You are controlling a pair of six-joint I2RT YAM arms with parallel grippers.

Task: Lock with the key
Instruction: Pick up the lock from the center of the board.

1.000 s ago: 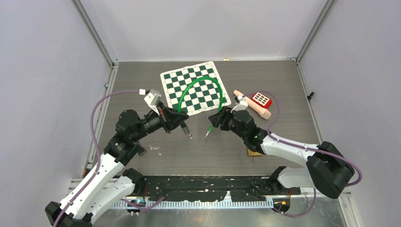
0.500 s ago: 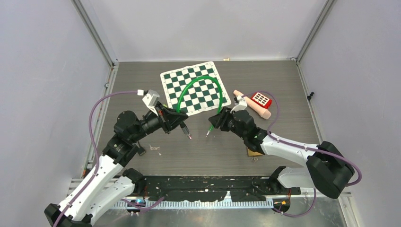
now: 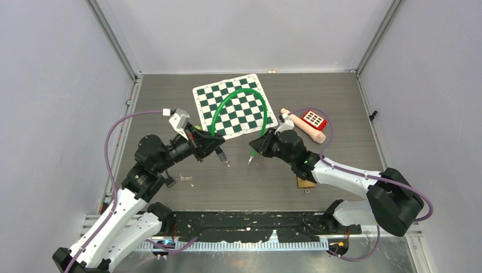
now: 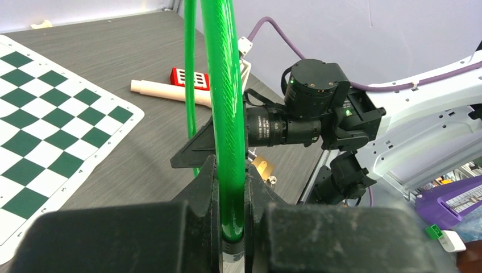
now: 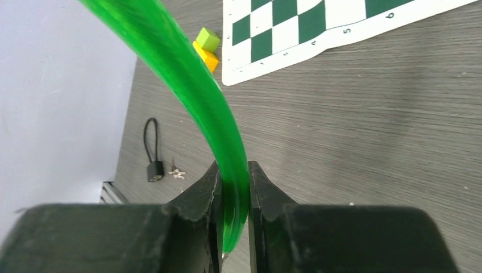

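A green cable [image 3: 239,99] arches over the table between my two grippers. My left gripper [image 3: 219,149] is shut on one end of the cable [image 4: 226,114], which runs up between the pads [image 4: 230,170]. My right gripper [image 3: 257,147] is shut on the other end [image 5: 224,136], the jaws pinching it near the tip [image 5: 233,170]. A brass padlock [image 3: 307,182] lies on the table by the right arm, and is also visible in the left wrist view [image 4: 262,166]. Small silver keys [image 3: 185,178] lie on the table near the left arm [image 5: 177,173].
A green-and-white chessboard mat [image 3: 233,105] lies at the back. A red keypad-like item [image 3: 314,119] and a beige wooden rod [image 3: 304,128] sit at the right. A black tag with a cord loop [image 5: 153,169] lies near the keys. Yellow and green blocks [image 5: 206,45] sit by the mat.
The right gripper's jaws have closed onto the cable end. The left arm has drifted slightly left, still holding its end.
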